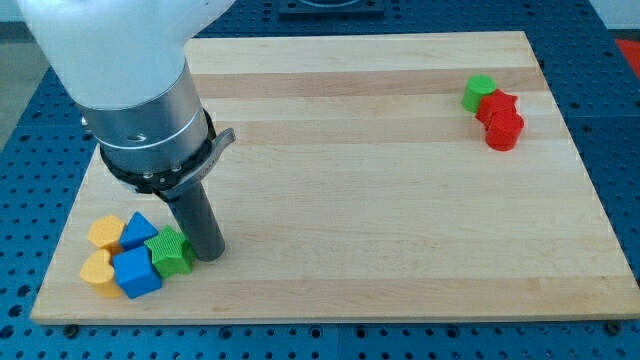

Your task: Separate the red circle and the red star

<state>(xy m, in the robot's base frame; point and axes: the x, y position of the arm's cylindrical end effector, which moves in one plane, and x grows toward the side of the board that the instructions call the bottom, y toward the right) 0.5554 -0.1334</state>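
The red star [496, 104] and the red circle [504, 131] sit touching each other near the view's top right of the wooden board [380, 200], the circle just below the star. A green circle [479, 92] touches the star's upper left. My tip [210, 256] rests on the board at the view's lower left, far from the red blocks, right beside a green star [170, 251].
A cluster lies at the lower left: an orange block [105, 232], an orange heart [98, 270], a blue triangle [139, 229] and a blue cube [136, 272]. The arm's large grey body [140, 100] covers the board's upper left corner.
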